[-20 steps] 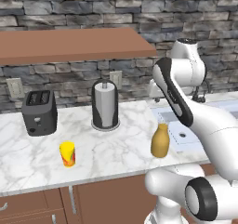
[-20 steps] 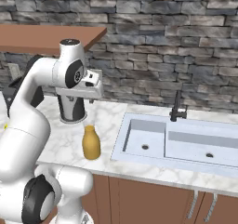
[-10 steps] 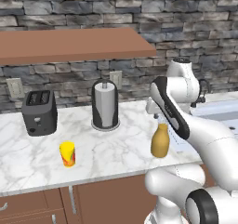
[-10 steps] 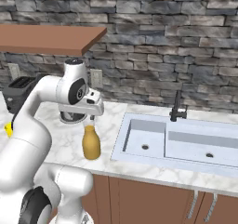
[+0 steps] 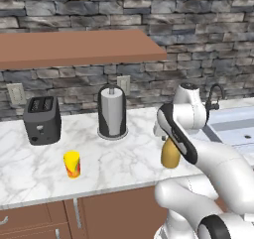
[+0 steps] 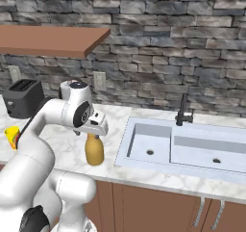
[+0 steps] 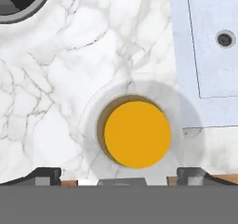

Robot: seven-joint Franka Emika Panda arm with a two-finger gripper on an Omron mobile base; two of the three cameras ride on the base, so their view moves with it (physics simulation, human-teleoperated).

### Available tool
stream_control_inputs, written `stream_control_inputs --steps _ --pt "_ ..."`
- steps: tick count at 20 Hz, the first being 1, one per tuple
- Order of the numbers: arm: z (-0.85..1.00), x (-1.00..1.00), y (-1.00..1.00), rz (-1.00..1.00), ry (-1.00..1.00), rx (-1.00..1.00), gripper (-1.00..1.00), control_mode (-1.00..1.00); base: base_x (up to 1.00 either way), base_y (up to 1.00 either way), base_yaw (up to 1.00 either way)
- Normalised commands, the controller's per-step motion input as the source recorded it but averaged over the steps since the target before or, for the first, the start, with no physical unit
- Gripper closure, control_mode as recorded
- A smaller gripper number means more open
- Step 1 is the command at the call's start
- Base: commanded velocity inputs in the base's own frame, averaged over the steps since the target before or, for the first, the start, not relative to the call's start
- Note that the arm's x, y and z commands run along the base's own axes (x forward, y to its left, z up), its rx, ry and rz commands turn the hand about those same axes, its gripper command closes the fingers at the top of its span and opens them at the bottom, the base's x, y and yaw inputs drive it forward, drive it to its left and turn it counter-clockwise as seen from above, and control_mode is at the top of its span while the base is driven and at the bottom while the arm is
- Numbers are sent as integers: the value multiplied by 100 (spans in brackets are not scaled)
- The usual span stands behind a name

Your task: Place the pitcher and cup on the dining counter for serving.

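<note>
My gripper [image 6: 96,135] hangs directly above the pitcher [image 6: 94,151], which stands upright on the marble kitchen counter [image 5: 124,153] just left of the sink [image 6: 187,151]; in the right base view the hand sits right at the top of the jug's neck, and I cannot tell whether it touches. In the hand view I look straight down onto the pitcher [image 7: 137,134], its round orange-yellow top centred a little above the two finger tips [image 7: 46,174], which rise one at each lower corner with the jug's mouth between them and clear of both, so my gripper stands wide apart and holds nothing. In the left base view the pitcher [image 5: 169,154] shows partly behind my forearm, near the counter's front edge. The cup [image 5: 72,164], yellow with red-orange patches, stands upright well to the left of the pitcher, also near the front edge; in the right base view most of the cup [image 6: 10,135] shows past my arm. Farther back, near the stone wall, stand a grey-and-black paper towel holder [image 5: 112,112] and, left of it, a dark toaster [image 5: 41,119]. A dark faucet [image 6: 183,111] rises at the far side of the sink, and a brown shelf [image 5: 74,47] hangs on the wall above the counter
</note>
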Motion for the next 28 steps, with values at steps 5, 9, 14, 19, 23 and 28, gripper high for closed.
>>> stream_control_inputs --steps 5,9,14,19,23,28 --pt "-43 29 0 -9 0 0 -100 -100 0 0 0" --pt "-26 26 0 -8 -1 0 -100 -100 0 0 0" --pt "-29 20 0 -7 -1 0 -100 -100 0 0 0" --pt "-44 5 0 -6 0 0 100 -100 0 0 0" --pt "-18 2 0 -1 0 -1 100 -100 0 0 0" --pt "0 0 0 0 0 0 100 -100 0 0 0"
